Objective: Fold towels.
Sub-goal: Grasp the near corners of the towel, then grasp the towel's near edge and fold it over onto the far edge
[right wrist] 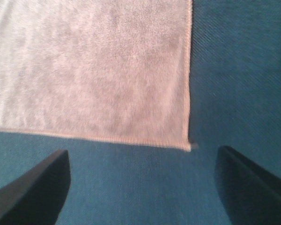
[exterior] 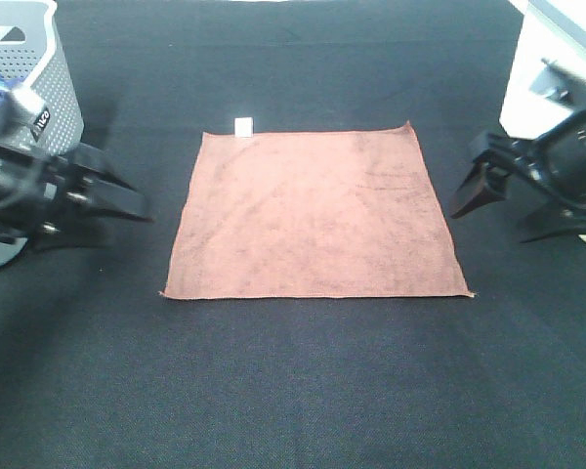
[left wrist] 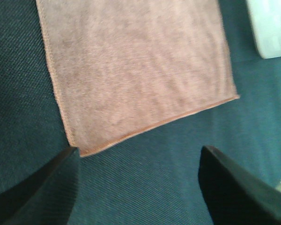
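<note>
Progress: no fold is made yet. The grey basket [exterior: 39, 68] stands at the far left, apart from the work. The left pincer [exterior: 132, 195] hovers near the towel's left edge, jaws apart and empty. The towel [exterior: 317, 215] lies flat in a single layer at the centre of the tabletop [exterior: 293, 391], with its white tag [exterior: 243, 125] at the far edge. The right pincer [exterior: 488, 225] hovers near the right edge, jaws apart and empty. Judgement: all folding remains, and the near corners are the likely grasp points.
</note>
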### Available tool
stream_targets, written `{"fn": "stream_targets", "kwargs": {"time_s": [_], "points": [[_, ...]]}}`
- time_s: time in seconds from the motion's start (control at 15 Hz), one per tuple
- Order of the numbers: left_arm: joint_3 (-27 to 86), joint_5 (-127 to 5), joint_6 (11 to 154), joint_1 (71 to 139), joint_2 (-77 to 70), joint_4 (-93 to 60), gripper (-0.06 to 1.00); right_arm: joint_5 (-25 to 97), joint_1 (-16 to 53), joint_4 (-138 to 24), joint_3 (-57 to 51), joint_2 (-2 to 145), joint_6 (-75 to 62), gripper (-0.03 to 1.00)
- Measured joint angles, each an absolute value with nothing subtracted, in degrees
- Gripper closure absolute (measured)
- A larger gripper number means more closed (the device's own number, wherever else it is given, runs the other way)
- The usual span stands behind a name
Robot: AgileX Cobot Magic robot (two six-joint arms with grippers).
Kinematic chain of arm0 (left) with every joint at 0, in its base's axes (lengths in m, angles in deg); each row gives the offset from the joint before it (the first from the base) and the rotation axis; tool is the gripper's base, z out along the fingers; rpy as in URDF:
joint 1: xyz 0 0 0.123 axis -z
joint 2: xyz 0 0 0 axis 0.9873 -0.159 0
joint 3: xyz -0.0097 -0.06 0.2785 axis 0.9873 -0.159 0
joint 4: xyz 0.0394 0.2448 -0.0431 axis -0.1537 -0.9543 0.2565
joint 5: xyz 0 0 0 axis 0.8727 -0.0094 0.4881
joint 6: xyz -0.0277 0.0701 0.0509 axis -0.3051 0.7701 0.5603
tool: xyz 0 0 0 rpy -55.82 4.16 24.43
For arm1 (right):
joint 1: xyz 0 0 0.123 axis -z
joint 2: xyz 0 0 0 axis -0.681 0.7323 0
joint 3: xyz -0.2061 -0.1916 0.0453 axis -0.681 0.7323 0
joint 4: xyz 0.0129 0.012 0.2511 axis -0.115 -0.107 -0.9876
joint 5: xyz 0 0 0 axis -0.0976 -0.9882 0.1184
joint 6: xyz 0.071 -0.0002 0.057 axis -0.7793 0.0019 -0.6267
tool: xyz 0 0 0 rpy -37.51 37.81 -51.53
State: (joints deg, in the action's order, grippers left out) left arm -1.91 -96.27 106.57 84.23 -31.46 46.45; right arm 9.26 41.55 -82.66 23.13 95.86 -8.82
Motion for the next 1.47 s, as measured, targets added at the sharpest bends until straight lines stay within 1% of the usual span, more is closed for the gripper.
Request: {"fn": "stream_targets", "kwargs": {"time_s": [0.13, 0.53, 0.87, 0.93, 1.0, 1.07, 1.13, 1.27, 1.33, 1.4, 1.47], "points": [[0.0, -92.0, 105.6, 86.2, -35.1, 45.4, 0.27, 9.2, 41.5, -84.0, 20.6, 101.5, -6.1, 0.17], [5.8, -91.5, 104.2, 86.9, -45.2, 45.0, 0.27, 7.8, 41.5, -83.9, 12.7, 114.4, -3.7, 0.17], [13.0, -91.5, 102.1, 92.0, -51.9, 45.4, 0.27, 6.6, 40.9, -85.1, 9.7, 118.2, -2.3, 0.22], [13.0, -91.5, 102.1, 92.0, -51.9, 45.4, 0.27, 6.6, 40.9, -85.1, 9.7, 118.2, -2.3, 0.22], [14.9, -91.5, 101.2, 93.5, -53.1, 45.5, 0.28, 7.1, 39.6, -86.0, 9.4, 118.7, -1.7, 0.25], [15.7, -91.5, 100.4, 94.1, -53.7, 45.5, 0.33, 7.5, 39.0, -87.0, 9.4, 119.0, -1.6, 0.29], [16.1, -91.3, 98.4, 94.4, -54.4, 45.4, 0.50, 7.9, 39.0, -87.9, 9.4, 119.5, -1.6, 0.44], [16.1, -91.2, 96.7, 94.5, -54.7, 44.1, 0.81, 8.2, 39.5, -88.0, 9.4, 120.2, -2.3, 0.75], [16.1, -91.2, 96.4, 94.6, -54.7, 43.9, 0.91, 8.3, 39.9, -88.0, 9.4, 120.3, -3.4, 0.91], [16.1, -91.4, 96.2, 94.7, -54.8, 43.7, 0.94, 8.3, 40.3, -88.5, 9.6, 120.4, -4.2, 0.97], [16.1, -91.4, 96.2, 94.7, -54.8, 43.7, 0.94, 8.3, 40.3, -88.5, 9.6, 120.4, -4.2, 0.97]]}}
